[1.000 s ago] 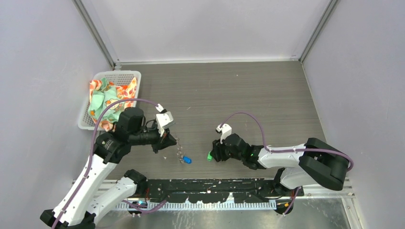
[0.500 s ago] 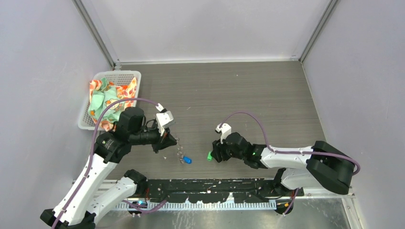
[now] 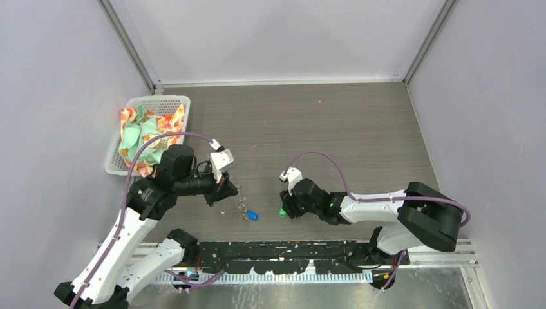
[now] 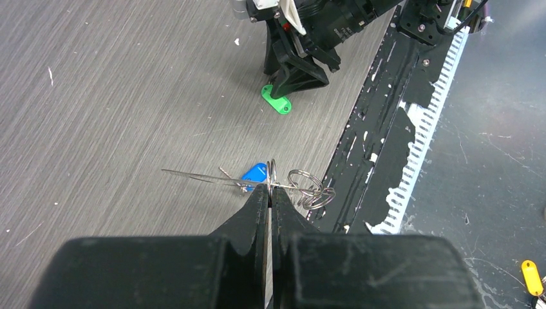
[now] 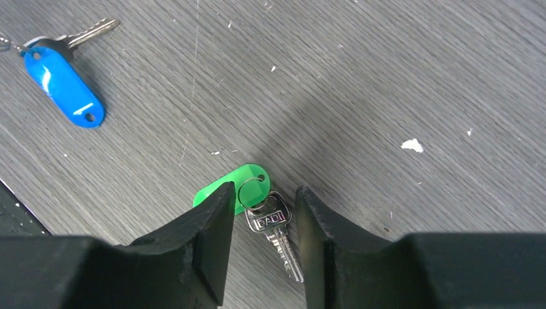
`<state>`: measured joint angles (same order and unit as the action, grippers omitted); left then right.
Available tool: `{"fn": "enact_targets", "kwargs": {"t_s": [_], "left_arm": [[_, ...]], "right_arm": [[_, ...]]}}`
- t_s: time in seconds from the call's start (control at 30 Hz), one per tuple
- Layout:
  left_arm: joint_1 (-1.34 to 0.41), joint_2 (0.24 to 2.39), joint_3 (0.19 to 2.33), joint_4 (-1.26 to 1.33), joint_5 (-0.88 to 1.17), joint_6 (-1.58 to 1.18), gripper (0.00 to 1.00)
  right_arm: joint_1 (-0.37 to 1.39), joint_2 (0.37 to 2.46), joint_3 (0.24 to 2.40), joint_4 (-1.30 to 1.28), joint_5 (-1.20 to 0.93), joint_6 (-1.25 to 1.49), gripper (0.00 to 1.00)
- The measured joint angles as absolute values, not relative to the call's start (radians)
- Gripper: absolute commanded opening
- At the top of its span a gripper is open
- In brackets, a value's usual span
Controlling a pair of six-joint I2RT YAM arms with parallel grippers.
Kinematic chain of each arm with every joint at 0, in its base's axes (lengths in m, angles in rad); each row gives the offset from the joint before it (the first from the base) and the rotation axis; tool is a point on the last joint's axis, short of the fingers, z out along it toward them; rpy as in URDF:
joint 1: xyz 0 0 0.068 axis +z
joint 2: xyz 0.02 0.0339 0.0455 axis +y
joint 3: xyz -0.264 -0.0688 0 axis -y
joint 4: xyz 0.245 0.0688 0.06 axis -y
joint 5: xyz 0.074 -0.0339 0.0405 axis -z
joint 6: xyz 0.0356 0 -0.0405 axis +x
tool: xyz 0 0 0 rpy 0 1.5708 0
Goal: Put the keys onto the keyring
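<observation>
The green-tagged key [image 5: 275, 226] lies flat on the table between the fingers of my right gripper [image 5: 265, 192], which is open and straddles it without gripping. From above it shows as a green speck [image 3: 282, 211] at the right gripper [image 3: 285, 207]. The blue-tagged key [image 5: 61, 80] lies to the left [image 3: 252, 215]. My left gripper [image 4: 270, 187] is shut on the thin wire keyring [image 4: 212, 178] and holds it well above the table. Several small split rings [image 4: 310, 188] hang from the wire. The green tag [image 4: 277, 103] also shows in the left wrist view.
A white basket [image 3: 138, 103] with patterned cloth [image 3: 148, 138] stands at the back left. A black toothed rail [image 3: 290, 254] runs along the table's near edge, close to both keys. A yellow tag [image 4: 529, 275] lies beyond the rail.
My right gripper has slid a little to the left, over the green key. The left arm and the keyring have stayed in place.
</observation>
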<state>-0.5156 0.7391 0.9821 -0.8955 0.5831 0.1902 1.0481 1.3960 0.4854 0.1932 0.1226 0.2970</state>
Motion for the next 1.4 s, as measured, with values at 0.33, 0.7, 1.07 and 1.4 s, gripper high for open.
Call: {"fn": "enact_targets", "kwargs": {"t_s": [0.33,0.7,1.07,1.4], "left_arm": [[-0.516,0.733,0.982,-0.896,0.576,0.189,0.00],[-0.516,0.733,0.982,-0.897,0.576,0.181,0.01],[-0.516,0.733,0.982,-0.898,0.577,0.165,0.01],[-0.516,0.733,0.984,-0.901,0.576,0.164,0.00]], "right_arm": [[1.048,1.388,0.485,0.184,0.147,0.290,0.26],[1.030,1.311,0.450,0.195,0.128,0.310,0.18],[1.048,1.287,0.443,0.186,0.136,0.313,0.56],[1.074,1.353,0.461,0.164,0.194,0.295,0.39]]}}
